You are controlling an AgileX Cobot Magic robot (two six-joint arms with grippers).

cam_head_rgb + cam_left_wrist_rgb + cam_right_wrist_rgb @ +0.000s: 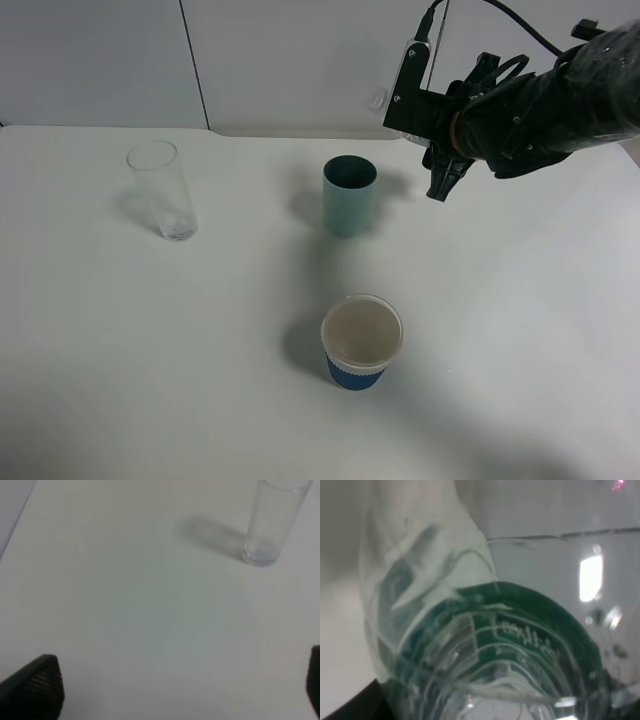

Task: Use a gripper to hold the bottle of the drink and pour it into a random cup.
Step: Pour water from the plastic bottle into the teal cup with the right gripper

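From the high camera, the plain teal-green cylindrical cup (349, 195) stands upright on the white table (150, 350). A tall clear glass tumbler (162, 190) is well apart on its left. A white paper cup with a blue sleeve (361, 343) sits nearer the camera than the teal cup. The right gripper (438, 190) hangs in the air just right of the teal cup, fingers pointing more sideways than down, not over its mouth. I cannot pick out the bottle against the black arm here.

In the left wrist view, the left gripper (182, 680) is spread wide with nothing between its fingers. Only the tumbler (270, 525) shows; the teal cup is out of frame.

In the right wrist view, the small clear plastic bottle with a dark green label (495, 645) fills the picture. The fingers' contact is out of sight, but since the bottle is off the table, I judge it clamped.

The carry looks nearly done and pouring has not begun. Next, the neck needs to be brought over the teal cup's rim and tipped slowly.
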